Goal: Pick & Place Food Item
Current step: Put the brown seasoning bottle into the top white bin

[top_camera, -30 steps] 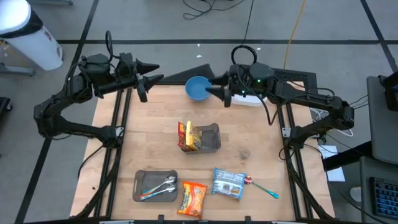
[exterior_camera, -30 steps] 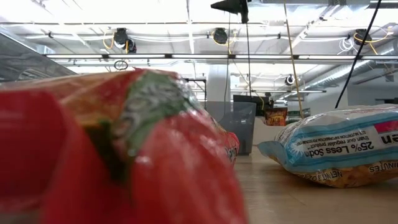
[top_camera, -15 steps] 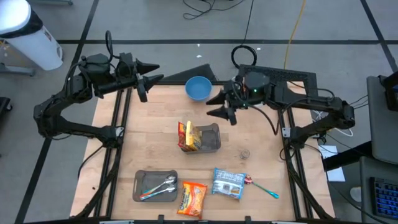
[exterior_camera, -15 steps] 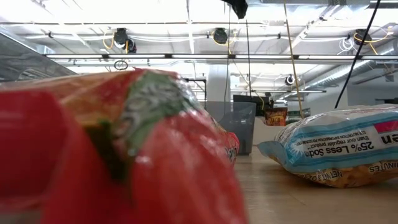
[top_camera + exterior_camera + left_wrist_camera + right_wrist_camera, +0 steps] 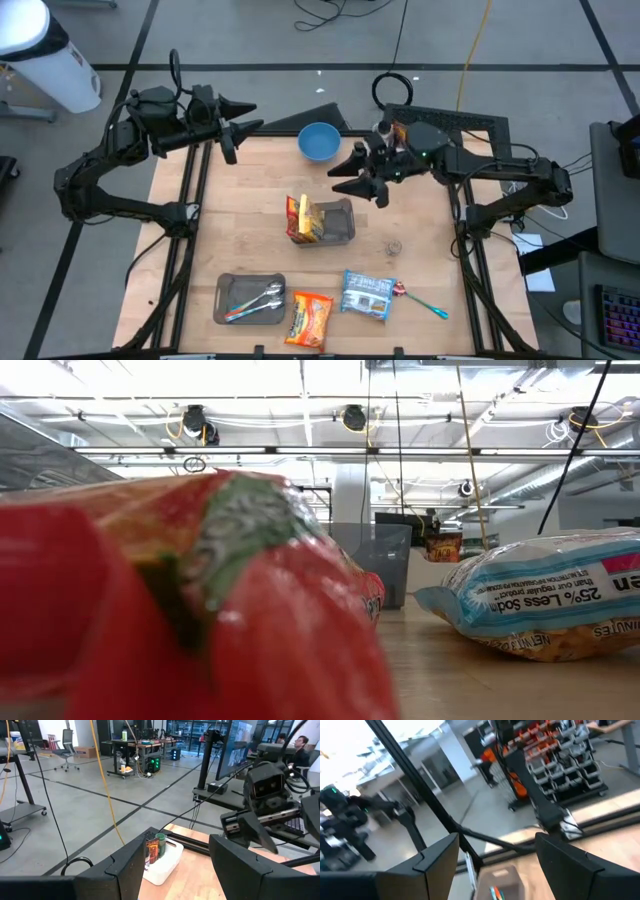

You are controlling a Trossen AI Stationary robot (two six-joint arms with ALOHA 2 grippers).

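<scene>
A yellow-and-red snack bag (image 5: 299,220) leans upright in the left end of a grey container (image 5: 338,224) at the table's middle. An orange snack bag (image 5: 310,318) and a blue-and-white chip bag (image 5: 367,295) lie flat near the front edge; the low view shows them close up, the orange bag (image 5: 180,600) and the chip bag (image 5: 540,610). My right gripper (image 5: 345,178) is open and empty, in the air between the blue bowl (image 5: 319,141) and the container. My left gripper (image 5: 248,115) is open and empty over the table's far left corner.
A grey tray (image 5: 232,285) with spoons lies at the near left. A spoon with a red end (image 5: 420,298) lies at the near right, and a small ring (image 5: 393,246) right of the container. A white box with bottles (image 5: 160,855) stands at the far right edge.
My right gripper has moved from right beside the blue bowl toward the table's near edge, closer to the grey container, and has turned about its wrist. Nothing on the table has moved.
</scene>
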